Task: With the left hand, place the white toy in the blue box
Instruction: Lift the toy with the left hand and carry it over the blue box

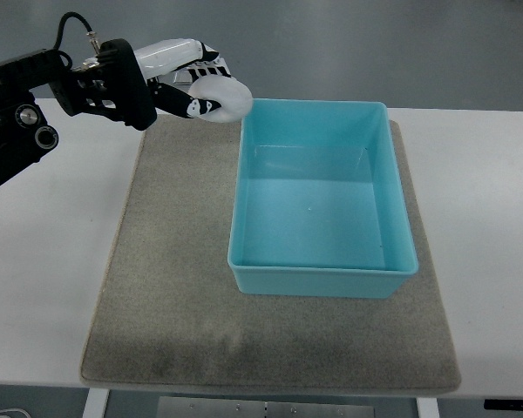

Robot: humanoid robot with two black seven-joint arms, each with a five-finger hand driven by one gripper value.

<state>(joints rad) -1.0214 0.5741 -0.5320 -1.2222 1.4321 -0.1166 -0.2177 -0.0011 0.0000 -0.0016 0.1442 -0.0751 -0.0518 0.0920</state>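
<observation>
A white table fills most of the view, and on it lies a grey-brown mat that reaches nearly to the near edge. On the right half of the mat sits the blue box, a light turquoise rectangular bin with its inside bare. The left arm, black with cables, comes in from the upper left edge. Its left hand is held over the far edge of the mat, fingers curled around the white toy. The toy is a rounded white piece, off the table and just beside the box's far left corner, outside its rim.
</observation>
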